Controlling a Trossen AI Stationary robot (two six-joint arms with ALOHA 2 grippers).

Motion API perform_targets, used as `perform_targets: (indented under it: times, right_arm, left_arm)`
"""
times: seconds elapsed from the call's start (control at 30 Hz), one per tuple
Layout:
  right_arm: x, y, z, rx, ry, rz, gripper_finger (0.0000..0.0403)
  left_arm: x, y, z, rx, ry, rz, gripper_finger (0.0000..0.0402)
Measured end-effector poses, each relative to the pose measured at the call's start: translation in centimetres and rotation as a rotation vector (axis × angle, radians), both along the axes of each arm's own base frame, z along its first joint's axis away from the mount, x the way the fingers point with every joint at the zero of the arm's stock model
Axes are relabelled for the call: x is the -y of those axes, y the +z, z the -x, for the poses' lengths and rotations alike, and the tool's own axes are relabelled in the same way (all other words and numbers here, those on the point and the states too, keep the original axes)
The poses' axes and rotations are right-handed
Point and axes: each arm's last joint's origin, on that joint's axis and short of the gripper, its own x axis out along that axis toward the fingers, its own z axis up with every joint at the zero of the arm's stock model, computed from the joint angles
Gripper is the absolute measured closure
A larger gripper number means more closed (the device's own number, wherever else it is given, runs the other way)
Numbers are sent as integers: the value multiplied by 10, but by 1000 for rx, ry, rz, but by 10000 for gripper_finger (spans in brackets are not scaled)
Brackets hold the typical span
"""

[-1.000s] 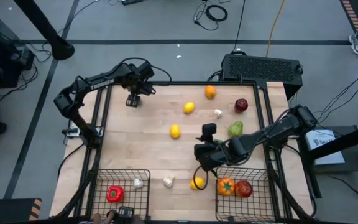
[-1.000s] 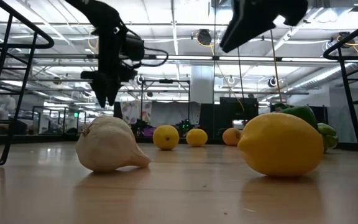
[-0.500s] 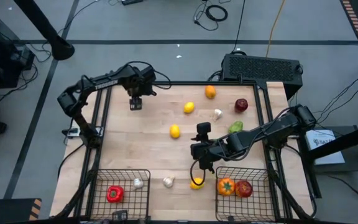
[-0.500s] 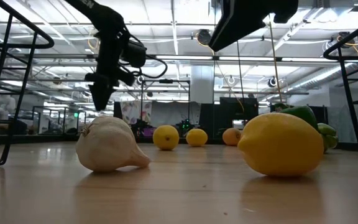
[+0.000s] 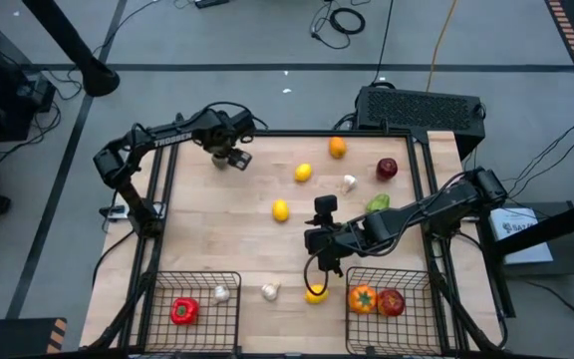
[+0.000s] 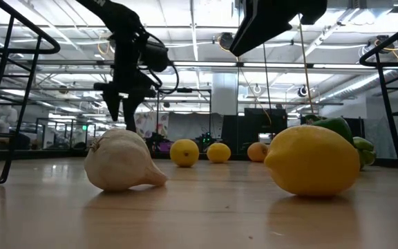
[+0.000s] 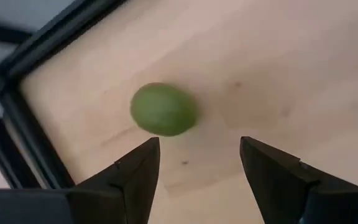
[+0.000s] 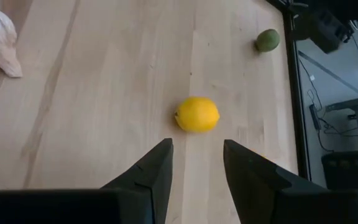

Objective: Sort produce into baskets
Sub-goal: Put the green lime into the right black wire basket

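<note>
My left gripper (image 5: pixel 229 157) hangs open over the table's far left part, above a green lime (image 7: pixel 164 109) that lies on the wood ahead of its fingers (image 7: pixel 199 146). My right gripper (image 5: pixel 315 244) is open and empty above the table's middle. A lemon (image 8: pixel 197 115) lies on the wood ahead of it (image 8: pixel 197 146); it also shows in the high view (image 5: pixel 280 209). A garlic bulb (image 5: pixel 270 291) and another lemon (image 5: pixel 316 294) lie near the front edge. The left basket (image 5: pixel 157 299) holds a red pepper (image 5: pixel 182 311) and a garlic bulb (image 5: pixel 221 293). The right basket (image 5: pixel 429 289) holds an orange tomato (image 5: pixel 363 297) and a red apple (image 5: pixel 392 301).
More produce lies at the far right of the table: a lemon (image 5: pixel 303 172), an orange (image 5: pixel 337 148), a garlic bulb (image 5: pixel 349 182), a red apple (image 5: pixel 387 169) and a green pepper (image 5: pixel 378 205). A black frame (image 5: pixel 167 189) borders the table's sides.
My left gripper has gone a little toward the table's right edge and has turned about its wrist. My right gripper has gone a short way toward the table's left edge. No produce has moved.
</note>
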Motion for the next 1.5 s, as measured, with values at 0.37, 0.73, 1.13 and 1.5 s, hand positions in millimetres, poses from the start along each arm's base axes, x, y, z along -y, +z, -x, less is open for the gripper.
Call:
perform_targets:
  times: [0.37,0.73,1.13,1.5]
  right_arm:
    - [-2,0,0,-2,6,-2,268]
    - [-6,3,-5,27,96,-50,268]
    - [-13,8,-11,75,260,-164,268]
    - [-15,8,-11,50,340,-165,268]
  left_arm:
    - [7,-22,8,-36,318,-137,171]
    - [35,-36,-8,18,342,-200,171]
    - [59,-36,-19,106,527,-362,88]
    - [90,-39,-28,209,692,-586,15]
